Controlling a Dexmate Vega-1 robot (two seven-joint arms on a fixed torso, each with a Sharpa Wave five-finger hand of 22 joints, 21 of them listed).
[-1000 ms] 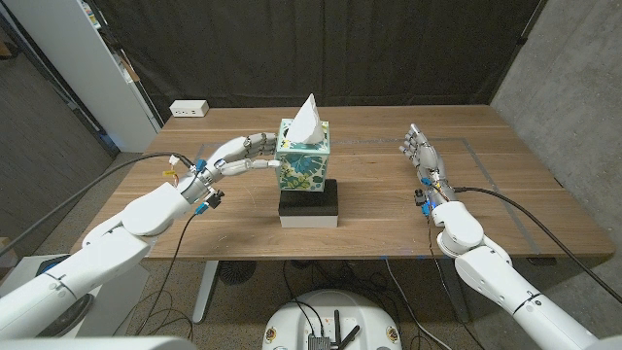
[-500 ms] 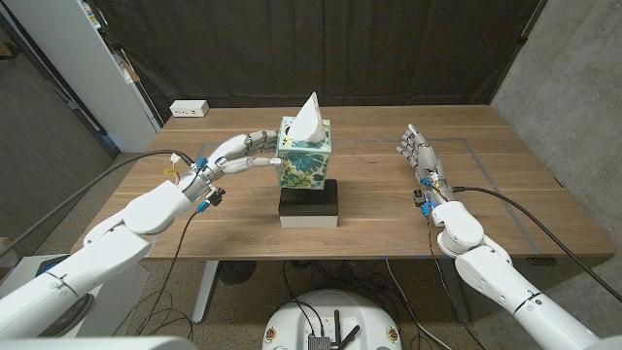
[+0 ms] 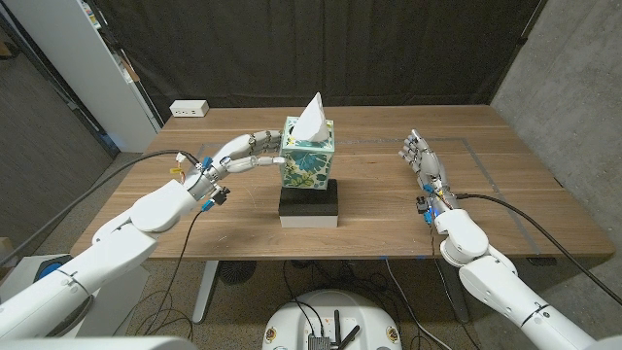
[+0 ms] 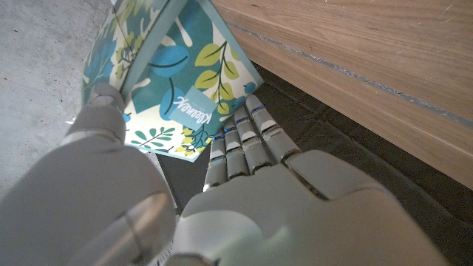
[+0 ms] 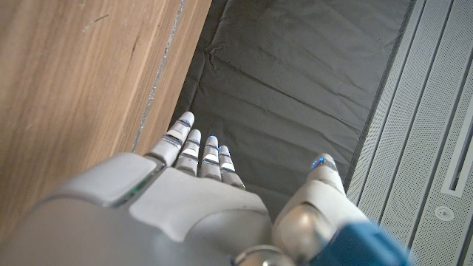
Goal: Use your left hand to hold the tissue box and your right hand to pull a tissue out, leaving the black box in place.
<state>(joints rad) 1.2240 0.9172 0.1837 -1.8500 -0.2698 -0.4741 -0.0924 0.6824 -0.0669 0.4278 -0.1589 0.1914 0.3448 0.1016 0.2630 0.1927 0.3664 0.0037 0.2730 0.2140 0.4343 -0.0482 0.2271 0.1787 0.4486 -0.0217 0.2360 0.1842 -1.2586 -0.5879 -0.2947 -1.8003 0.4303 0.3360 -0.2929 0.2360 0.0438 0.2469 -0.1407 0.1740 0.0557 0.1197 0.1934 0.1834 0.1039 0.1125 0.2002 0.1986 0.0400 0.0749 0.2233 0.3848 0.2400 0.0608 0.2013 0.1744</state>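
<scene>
A floral teal tissue box (image 3: 309, 156) stands on top of a black box (image 3: 309, 205) at the table's middle, with a white tissue (image 3: 311, 119) sticking up from its top. My left hand (image 3: 245, 154) grips the tissue box from its left side. In the left wrist view the thumb (image 4: 103, 111) presses one face of the tissue box (image 4: 174, 66) and the fingers (image 4: 240, 144) reach round another. My right hand (image 3: 422, 162) is over the table to the right, well apart from the boxes, fingers straight and apart, holding nothing.
A white power strip (image 3: 190, 109) lies at the table's far left corner. Cables trail from both forearms. A dark curtain hangs behind the table, a white cabinet (image 3: 87, 58) stands at the far left, and bare wood (image 3: 505, 194) spreads around the right hand.
My left hand has closed in on the tissue box, which has shifted slightly right and up on the black box. The right hand has barely moved.
</scene>
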